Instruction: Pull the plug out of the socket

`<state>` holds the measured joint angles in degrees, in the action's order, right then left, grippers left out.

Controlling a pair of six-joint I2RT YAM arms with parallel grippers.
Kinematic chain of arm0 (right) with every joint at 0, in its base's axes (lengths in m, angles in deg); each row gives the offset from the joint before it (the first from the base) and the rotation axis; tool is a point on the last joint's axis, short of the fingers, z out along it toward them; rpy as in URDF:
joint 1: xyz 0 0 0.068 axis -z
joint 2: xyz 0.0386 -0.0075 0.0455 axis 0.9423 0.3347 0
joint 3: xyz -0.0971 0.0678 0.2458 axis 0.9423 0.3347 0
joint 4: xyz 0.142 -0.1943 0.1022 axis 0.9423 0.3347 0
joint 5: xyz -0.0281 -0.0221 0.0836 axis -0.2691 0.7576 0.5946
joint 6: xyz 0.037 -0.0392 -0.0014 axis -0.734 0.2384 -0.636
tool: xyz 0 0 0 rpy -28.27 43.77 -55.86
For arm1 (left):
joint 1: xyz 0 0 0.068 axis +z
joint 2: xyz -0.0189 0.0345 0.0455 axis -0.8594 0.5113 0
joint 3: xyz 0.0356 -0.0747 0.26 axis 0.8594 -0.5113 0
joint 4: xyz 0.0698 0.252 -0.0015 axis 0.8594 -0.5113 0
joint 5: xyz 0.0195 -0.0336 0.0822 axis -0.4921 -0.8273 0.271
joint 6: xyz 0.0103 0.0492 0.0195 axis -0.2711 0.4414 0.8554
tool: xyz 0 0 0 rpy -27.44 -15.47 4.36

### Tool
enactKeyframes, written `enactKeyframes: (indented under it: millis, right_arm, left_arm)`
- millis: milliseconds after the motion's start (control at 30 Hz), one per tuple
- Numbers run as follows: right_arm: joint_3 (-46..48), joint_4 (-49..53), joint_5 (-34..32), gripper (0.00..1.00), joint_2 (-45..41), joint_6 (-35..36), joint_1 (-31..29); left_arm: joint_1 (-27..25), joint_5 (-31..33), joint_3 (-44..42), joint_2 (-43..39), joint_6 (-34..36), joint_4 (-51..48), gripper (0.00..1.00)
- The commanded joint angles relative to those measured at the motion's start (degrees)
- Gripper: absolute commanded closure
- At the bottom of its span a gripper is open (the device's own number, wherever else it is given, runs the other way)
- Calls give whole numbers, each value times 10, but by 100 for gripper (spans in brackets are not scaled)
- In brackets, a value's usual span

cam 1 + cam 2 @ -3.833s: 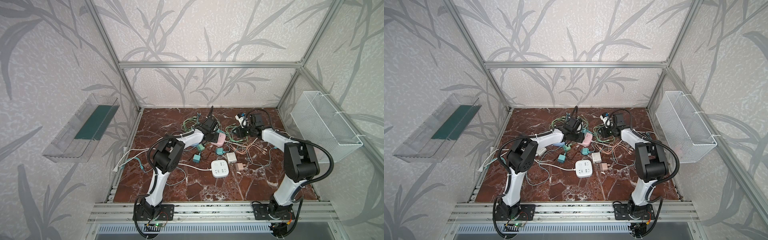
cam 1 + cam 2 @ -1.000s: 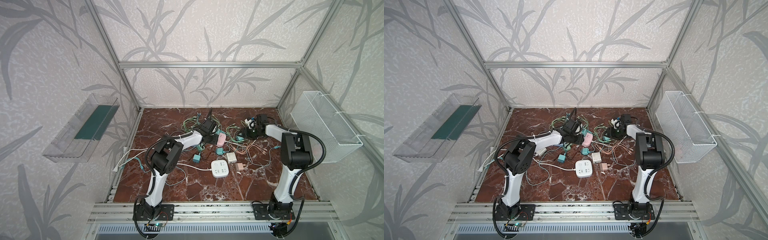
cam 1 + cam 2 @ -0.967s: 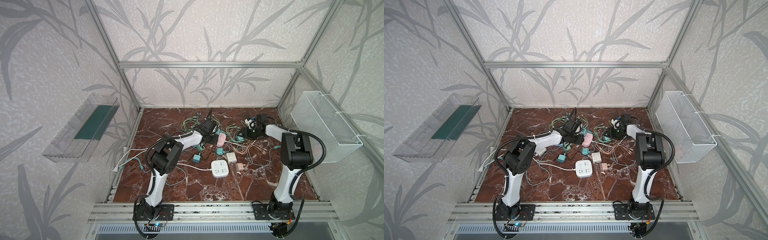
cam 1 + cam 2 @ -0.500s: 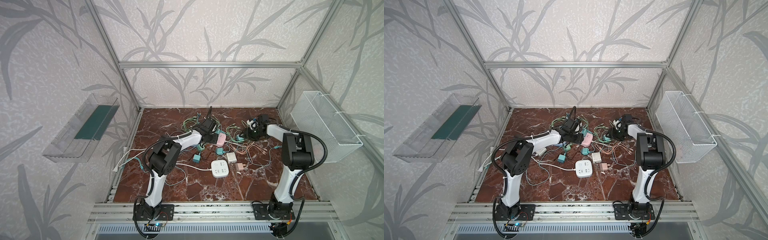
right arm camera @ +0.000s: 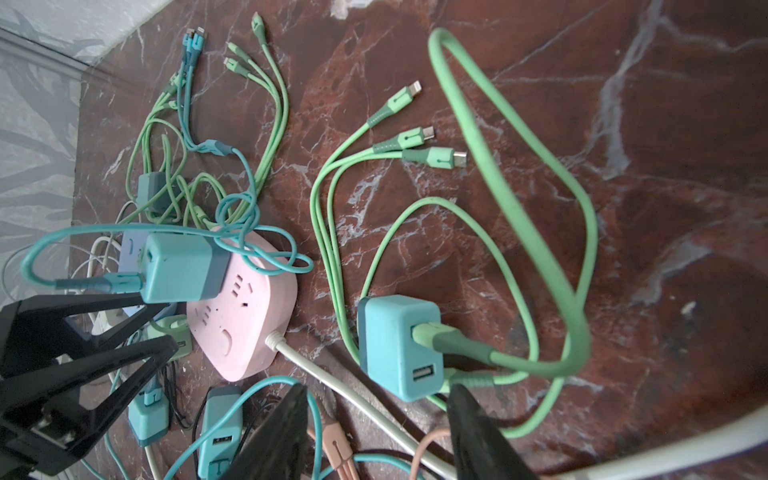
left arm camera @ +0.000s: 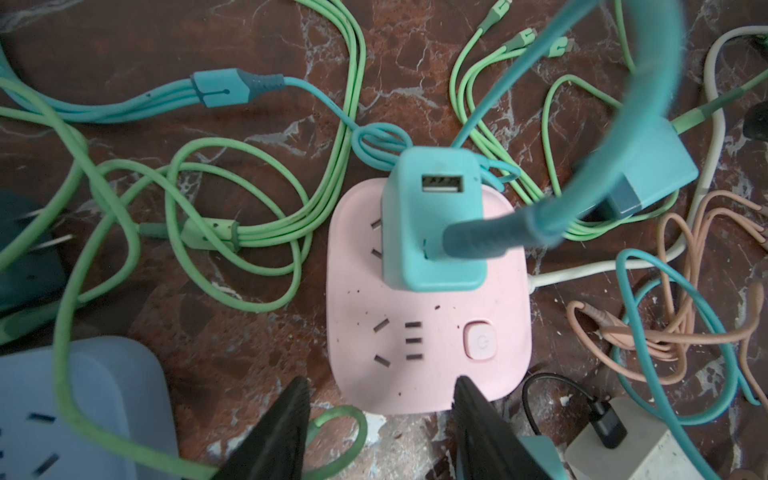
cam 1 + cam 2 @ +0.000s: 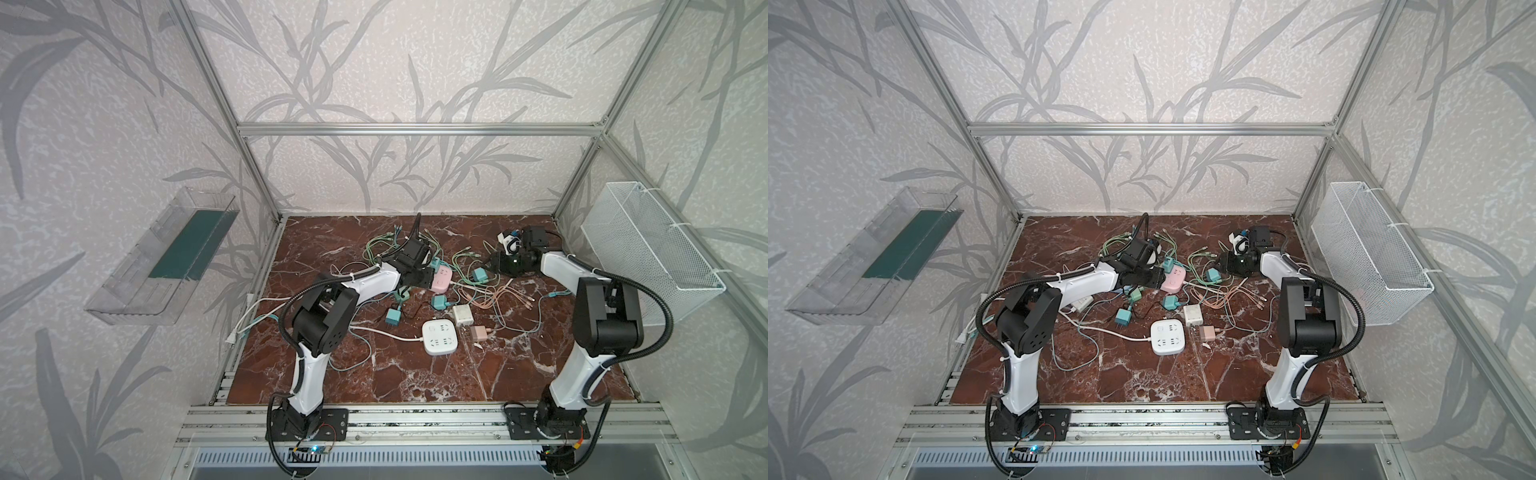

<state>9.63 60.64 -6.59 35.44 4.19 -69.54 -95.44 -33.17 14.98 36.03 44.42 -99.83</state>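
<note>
Right gripper (image 5: 379, 399) had shifted sideways, jaws apart and empty above a loose charger (image 5: 395, 345); left gripper (image 6: 381, 386) hung open at the pink socket (image 6: 436, 316), teal plug (image 6: 407, 232) still seated, unpulled.

Soft, even light; close teal cable (image 6: 652, 83) blurs.

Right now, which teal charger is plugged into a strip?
The charger standing on the pink strip; every other teal one, such as the green-cabled charger, lies unplugged on the table.
</note>
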Motion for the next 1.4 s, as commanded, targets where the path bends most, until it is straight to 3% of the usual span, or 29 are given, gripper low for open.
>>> enactKeyframes:
  millis: [0,300,767,1367]
  right_arm:
    - [19,-64,27,46,-39,28,-9]
    - [33,-134,34,40,-57,157,-89]
    - [13,-121,29,35,-17,331,-172]
    - [-53,-93,-3,38,58,393,-214]
  left_arm:
    - [5,-2,-2,-21,-7,16,43]
    - [16,-18,-4,-14,-14,10,44]
    - [39,-67,-23,-10,-33,22,44]
    - [52,-108,-17,6,-46,33,45]
